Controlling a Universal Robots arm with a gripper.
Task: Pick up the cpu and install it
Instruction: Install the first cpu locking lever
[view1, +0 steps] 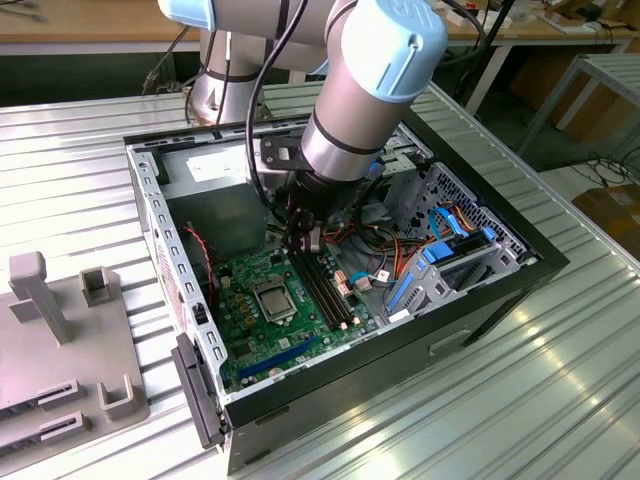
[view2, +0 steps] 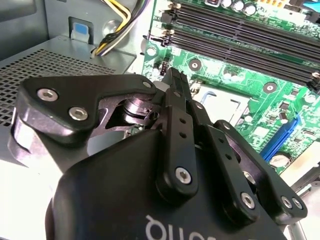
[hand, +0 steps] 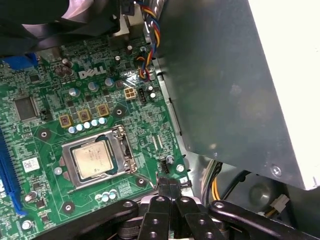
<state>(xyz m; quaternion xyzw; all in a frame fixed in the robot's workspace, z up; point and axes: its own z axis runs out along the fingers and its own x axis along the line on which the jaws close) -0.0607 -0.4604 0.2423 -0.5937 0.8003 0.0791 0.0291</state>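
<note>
Cpu (hand: 92, 159) seated in its socket on the green board (hand: 45, 135), tool (hand: 170, 186) with fingers together, empty, just beside it

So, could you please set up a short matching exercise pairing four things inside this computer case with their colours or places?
Things:
1. cpu
2. motherboard
3. power supply box
4. fingers

Descriptions:
A. green
B. large, grey, beside the board
C. silvery, lying in the socket frame
D. black, closed together, holding nothing, near the socket's corner

Pairs: 1-C, 2-A, 3-B, 4-D
</note>
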